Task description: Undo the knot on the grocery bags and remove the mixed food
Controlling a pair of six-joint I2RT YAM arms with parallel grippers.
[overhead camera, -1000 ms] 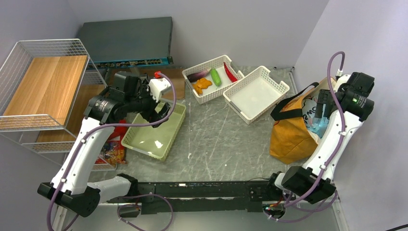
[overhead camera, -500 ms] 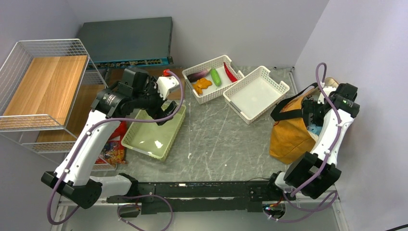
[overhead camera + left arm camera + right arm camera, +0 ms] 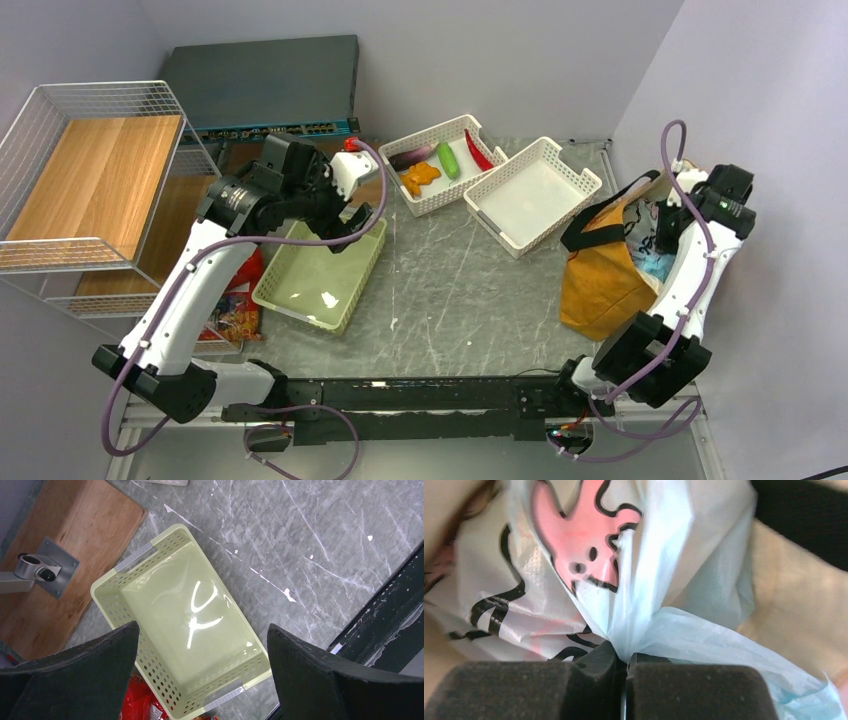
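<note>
The mustard-brown canvas tote stands at the right edge of the table with its black straps up. Inside its mouth lies the light-blue plastic bag, which fills the right wrist view with black and pink print. My right gripper reaches into the tote and is shut on a gathered twist of the plastic bag. My left gripper hangs open over the pale green basket, holding nothing. A red snack pack lies beside that basket. No food shows inside the bags.
A white basket at the back holds a green cucumber, an orange piece, a purple eggplant and a red chili. Next to it stands a second white basket. A wire rack with wooden shelves fills the left side. Walls stand close behind and to the right.
My right gripper has gone from open to shut on the plastic bag inside the tote. The left arm has swung slightly right and back over the green basket, still open.
</note>
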